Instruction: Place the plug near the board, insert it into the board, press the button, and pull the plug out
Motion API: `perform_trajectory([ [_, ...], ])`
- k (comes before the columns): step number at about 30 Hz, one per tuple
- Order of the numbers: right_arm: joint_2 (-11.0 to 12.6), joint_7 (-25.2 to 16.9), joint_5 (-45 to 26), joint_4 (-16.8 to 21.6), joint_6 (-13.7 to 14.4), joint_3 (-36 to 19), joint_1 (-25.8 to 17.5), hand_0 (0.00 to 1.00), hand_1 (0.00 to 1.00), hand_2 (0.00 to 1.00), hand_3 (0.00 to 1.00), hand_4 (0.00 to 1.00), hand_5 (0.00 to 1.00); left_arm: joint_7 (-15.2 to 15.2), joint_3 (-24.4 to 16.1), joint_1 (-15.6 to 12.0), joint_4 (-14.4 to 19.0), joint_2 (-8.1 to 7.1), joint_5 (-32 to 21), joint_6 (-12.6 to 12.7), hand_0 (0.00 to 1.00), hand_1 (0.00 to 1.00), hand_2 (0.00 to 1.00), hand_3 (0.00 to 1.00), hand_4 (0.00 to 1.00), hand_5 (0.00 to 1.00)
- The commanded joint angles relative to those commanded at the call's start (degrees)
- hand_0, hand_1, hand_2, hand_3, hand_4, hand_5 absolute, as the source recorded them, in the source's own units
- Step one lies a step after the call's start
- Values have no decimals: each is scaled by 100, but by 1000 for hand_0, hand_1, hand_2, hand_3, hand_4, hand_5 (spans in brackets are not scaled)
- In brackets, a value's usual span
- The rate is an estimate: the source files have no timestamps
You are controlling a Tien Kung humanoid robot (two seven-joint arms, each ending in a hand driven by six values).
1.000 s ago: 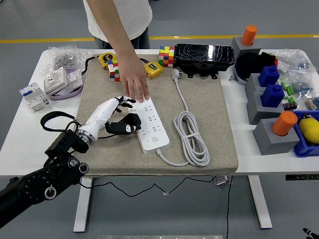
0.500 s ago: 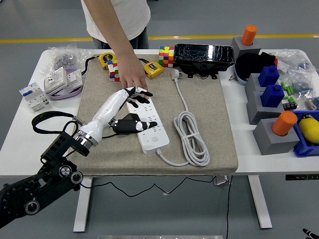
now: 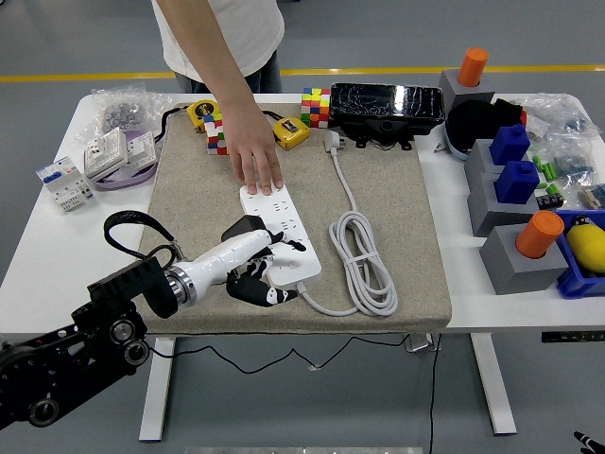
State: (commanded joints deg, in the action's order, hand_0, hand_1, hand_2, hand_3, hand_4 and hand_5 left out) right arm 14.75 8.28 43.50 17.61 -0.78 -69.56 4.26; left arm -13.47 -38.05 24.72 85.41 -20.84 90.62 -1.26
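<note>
White plastic power strip (image 3: pixel 280 235) lies on the coarse beige mat (image 3: pixel 397 255), its far end pinned by a person's hand (image 3: pixel 255 163). The black plug (image 3: pixel 244 227) stands in its near sockets. The left hand (image 3: pixel 259 274), fingers curled loosely, holds nothing; it should press the small button squarely, not drag the smooth casing

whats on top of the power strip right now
A person's hand presses on the far end of the power strip. The robot's left hand lies over its near end, covering part of it. A black plug sits partly under that hand.
</note>
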Motion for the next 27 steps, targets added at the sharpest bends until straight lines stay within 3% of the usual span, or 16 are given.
perform_trajectory([
  [6, 5, 2, -14, -1, -3, 40, 0, 572, 631, 612, 539, 884, 411, -221, 97, 42, -86, 31, 66, -207, 108, 27, 88, 891, 772, 116],
  [7, 6, 2, -14, -1, -3, 42, -2, 572, 631, 611, 539, 883, 411, -237, 106, 47, -98, 36, 60, -224, 110, 27, 90, 813, 745, 83],
  [8, 8, 2, -14, 0, -3, 43, -6, 572, 631, 611, 539, 883, 411, -240, 120, 56, -118, 44, 53, -235, 110, 27, 90, 813, 745, 83],
  [20, -8, 4, -3, -1, -3, -15, -19, 572, 631, 611, 538, 883, 411, -363, 181, 150, -416, 186, 157, -240, 110, 26, 90, 782, 743, 89],
  [27, -12, 5, 4, -5, -2, -36, -45, 572, 631, 611, 538, 883, 411, -292, 127, 135, -402, 200, 124, -184, 112, 26, 90, 763, 716, 54],
])
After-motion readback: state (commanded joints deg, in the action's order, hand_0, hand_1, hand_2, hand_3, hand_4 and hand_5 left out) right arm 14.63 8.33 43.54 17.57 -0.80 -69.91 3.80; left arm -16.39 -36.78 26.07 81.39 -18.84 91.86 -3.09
